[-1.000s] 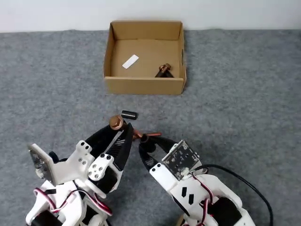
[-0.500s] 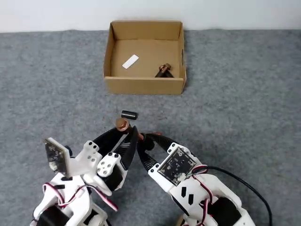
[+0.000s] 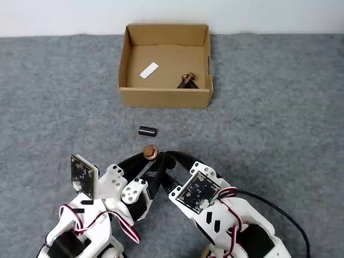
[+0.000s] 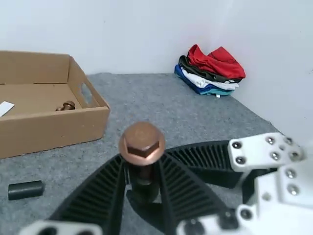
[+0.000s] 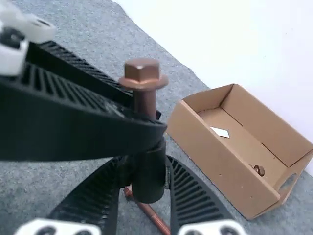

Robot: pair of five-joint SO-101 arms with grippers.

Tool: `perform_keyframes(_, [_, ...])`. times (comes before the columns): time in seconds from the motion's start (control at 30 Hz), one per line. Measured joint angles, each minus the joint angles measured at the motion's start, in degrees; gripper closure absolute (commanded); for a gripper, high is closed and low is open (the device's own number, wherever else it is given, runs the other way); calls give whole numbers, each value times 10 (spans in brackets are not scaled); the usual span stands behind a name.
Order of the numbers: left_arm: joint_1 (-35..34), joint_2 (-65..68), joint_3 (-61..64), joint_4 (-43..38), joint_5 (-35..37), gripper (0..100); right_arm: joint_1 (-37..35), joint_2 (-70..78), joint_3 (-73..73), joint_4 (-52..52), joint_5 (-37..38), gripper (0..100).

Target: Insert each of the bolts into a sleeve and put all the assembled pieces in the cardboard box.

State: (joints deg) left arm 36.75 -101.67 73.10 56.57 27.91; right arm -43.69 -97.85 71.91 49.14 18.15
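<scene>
Your left gripper [image 4: 143, 172] is closed on a copper bolt [image 4: 142, 142] just under its head and holds it upright, head up. Your right gripper [image 5: 146, 172] is closed on a black sleeve [image 5: 148, 180] directly under this bolt. A left finger hides the place where the two meet, so you cannot tell how deep the shank sits. A second sleeve [image 3: 147, 130] lies on the carpet [image 3: 269, 107] between the grippers and the box [image 3: 164, 98]. A second bolt [image 5: 146, 213] lies on the carpet under the right gripper. In the box there are two assembled pieces [image 3: 187, 80] near the right wall, and a white label [image 3: 149, 70].
</scene>
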Motion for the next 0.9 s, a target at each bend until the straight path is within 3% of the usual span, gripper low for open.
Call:
perform_keyframes(0.13, [0,-1,4,5,-1,801,2,0,0,0,1,990])
perform_keyframes(0.67, [-60,1,-77,65,-25,803,0,-2,4,-1,-5,991])
perform_keyframes(0.73, [-79,1,-98,77,-25,840,5,-2,4,-1,-31,991])
perform_keyframes(0.83, [-124,1,-133,99,-25,992,50,-2,4,-1,-68,991])
perform_keyframes(0.9, [-157,1,-148,111,-25,982,93,-2,4,-1,-88,991])
